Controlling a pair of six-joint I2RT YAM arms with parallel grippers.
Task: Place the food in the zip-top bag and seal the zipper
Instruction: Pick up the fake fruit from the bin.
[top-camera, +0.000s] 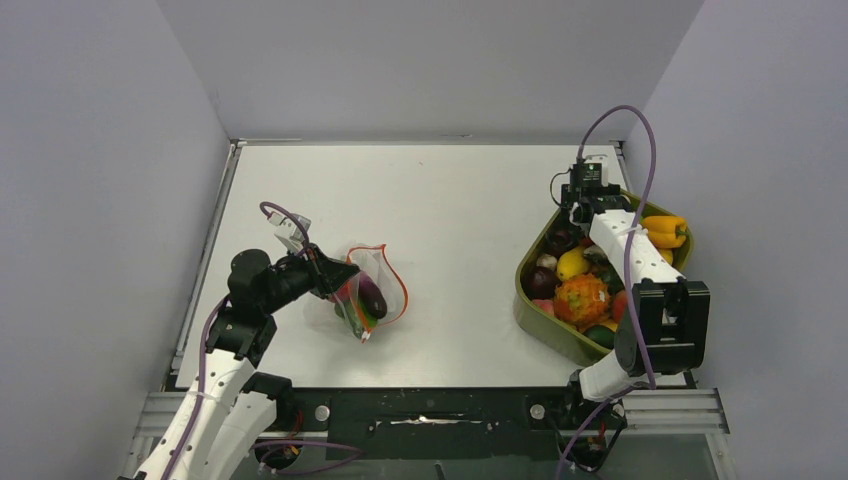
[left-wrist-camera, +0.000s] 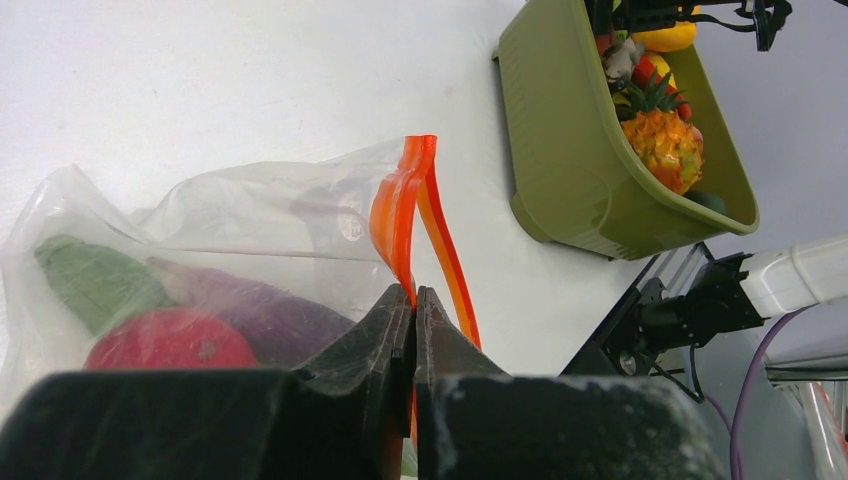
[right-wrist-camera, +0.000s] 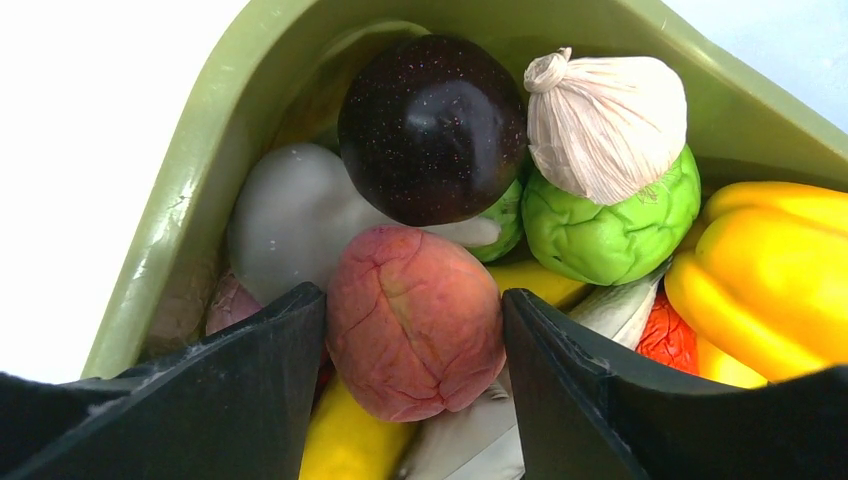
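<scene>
Between grey walls (top-camera: 100, 150), a white table (top-camera: 450, 200) bears bag (top-camera: 390, 290) and tub (top-camera: 524, 300).

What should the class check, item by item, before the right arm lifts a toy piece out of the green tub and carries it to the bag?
1. The left gripper is shut on the zipper: ok.
2. The mouth of the zip-top bag gapes open, seen from above: ok.
3. The jaws of the right gripper straddle the pinkish-red piece in the tub: ok.
4. Both pads press firmly on that piece: cannot tell.
5. The bag has room beside the red piece, purple piece and green piece: cannot tell.
</scene>
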